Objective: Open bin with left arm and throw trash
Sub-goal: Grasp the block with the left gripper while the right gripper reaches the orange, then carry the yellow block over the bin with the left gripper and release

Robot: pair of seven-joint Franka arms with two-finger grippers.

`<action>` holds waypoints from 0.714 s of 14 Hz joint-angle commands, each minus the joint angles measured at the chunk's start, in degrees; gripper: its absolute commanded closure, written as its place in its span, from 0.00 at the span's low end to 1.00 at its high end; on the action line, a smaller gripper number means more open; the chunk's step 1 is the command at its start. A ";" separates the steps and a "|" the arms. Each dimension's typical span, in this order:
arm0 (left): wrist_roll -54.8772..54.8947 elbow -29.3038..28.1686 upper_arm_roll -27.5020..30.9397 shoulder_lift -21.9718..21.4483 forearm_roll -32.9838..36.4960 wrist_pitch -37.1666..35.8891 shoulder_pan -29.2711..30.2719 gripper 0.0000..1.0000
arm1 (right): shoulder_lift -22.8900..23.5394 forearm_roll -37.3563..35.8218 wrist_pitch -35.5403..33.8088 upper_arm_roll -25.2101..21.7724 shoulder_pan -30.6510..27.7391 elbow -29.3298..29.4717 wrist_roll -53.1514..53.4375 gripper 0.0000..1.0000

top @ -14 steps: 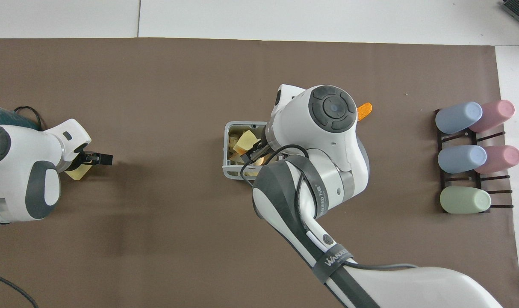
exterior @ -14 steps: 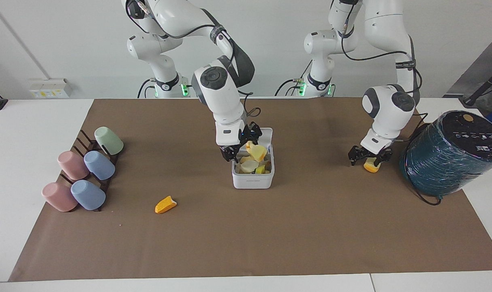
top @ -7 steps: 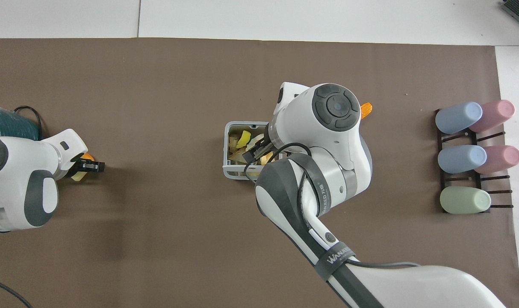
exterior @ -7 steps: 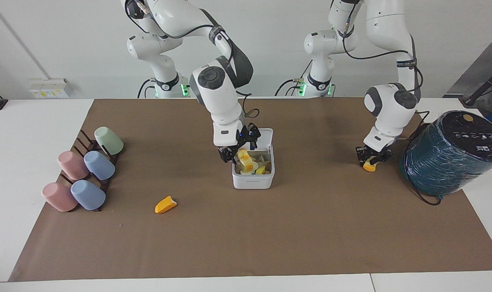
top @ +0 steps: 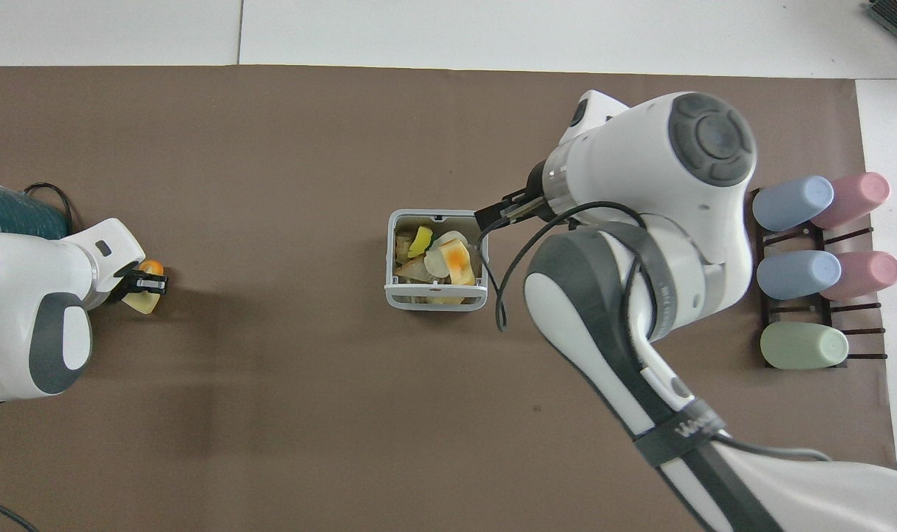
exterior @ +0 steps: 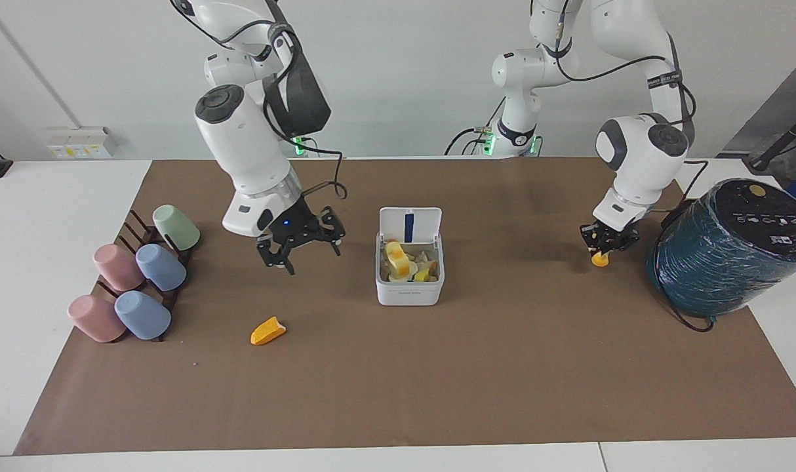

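**Bin open at mid-mat, one chunk in the left gripper's grip**

The bin (exterior: 409,265) sits in the middle of the brown mat (exterior: 503,367), its lid (exterior: 409,225) tipped up on the side nearer the robots, so the inside shows. It is heaped with yellow and orange scraps (exterior: 401,260).

Largest on the table is the teal cylinder (exterior: 726,246), standing at the left arm's end, half on the mat. At the right arm's end a dark rack (exterior: 150,275) holds five pastel cups (exterior: 150,267) on their sides.

The right gripper (exterior: 299,244) hangs in the air over bare mat between the cups and the bin, fingers spread wide and holding nothing. The left gripper (exterior: 604,241) is low over the mat just beside the cylinder, fingers pinched on an orange-yellow chunk (exterior: 599,259) that hangs below the tips; whether the chunk touches the mat I cannot tell.

A second chunk, an orange wedge (exterior: 267,330), lies loose on the mat, farther from the robots than the bin and toward the cups.
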 commanded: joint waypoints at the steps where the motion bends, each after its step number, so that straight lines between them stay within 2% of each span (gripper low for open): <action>1: -7.40 5.45 0.00 -0.85 1.13 -6.83 -4.98 1.00 | -1.19 -6.14 9.67 0.83 -2.77 -7.53 6.15 0.00; 3: -12.41 9.76 -0.08 -0.67 0.70 -11.84 -8.50 1.00 | 1.17 -6.15 15.14 0.83 -5.33 -8.60 14.23 0.00; 5: -17.77 12.41 -0.08 0.03 0.52 -13.09 -13.33 1.00 | 4.24 -5.63 18.66 0.92 -6.83 -8.34 25.46 0.00; 8: -25.67 13.21 -0.26 0.47 -4.21 -9.86 -20.19 1.00 | 8.47 -3.79 24.19 1.00 -7.44 -7.11 33.50 0.00; 10: -34.01 13.04 -0.35 1.52 -7.37 -2.24 -24.05 1.00 | 13.02 2.77 25.17 1.01 -8.15 -2.82 35.44 0.00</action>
